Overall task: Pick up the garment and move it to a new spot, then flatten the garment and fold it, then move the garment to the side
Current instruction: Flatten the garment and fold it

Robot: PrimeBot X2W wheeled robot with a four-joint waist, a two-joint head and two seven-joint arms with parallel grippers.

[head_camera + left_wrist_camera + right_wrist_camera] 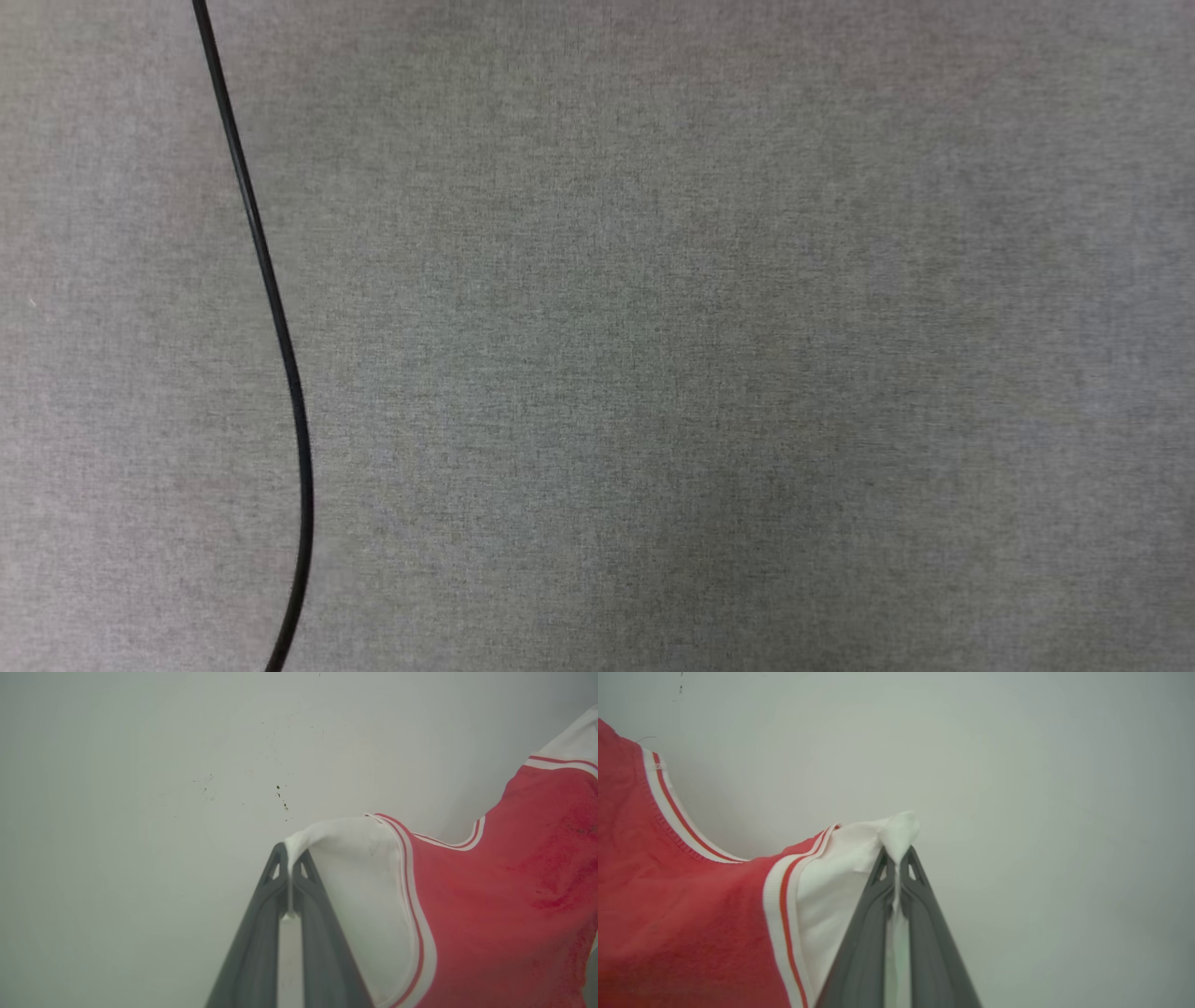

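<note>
Left wrist view: my left fingers (261, 933) clamp one white sleeve (345, 858) of the shirt (490, 905); my right fingers (864, 947) clamp the other. It hangs between them; I'd pull evenly so it spreads flat.

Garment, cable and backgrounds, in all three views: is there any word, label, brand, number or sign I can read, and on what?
None: no text can be read.
The garment shows red cloth, white sleeves and striped trim, but no print or tag.
The black cable and the grey fabric surface carry no marking.
The dark specks on the pale surface are dirt, not writing.
</note>
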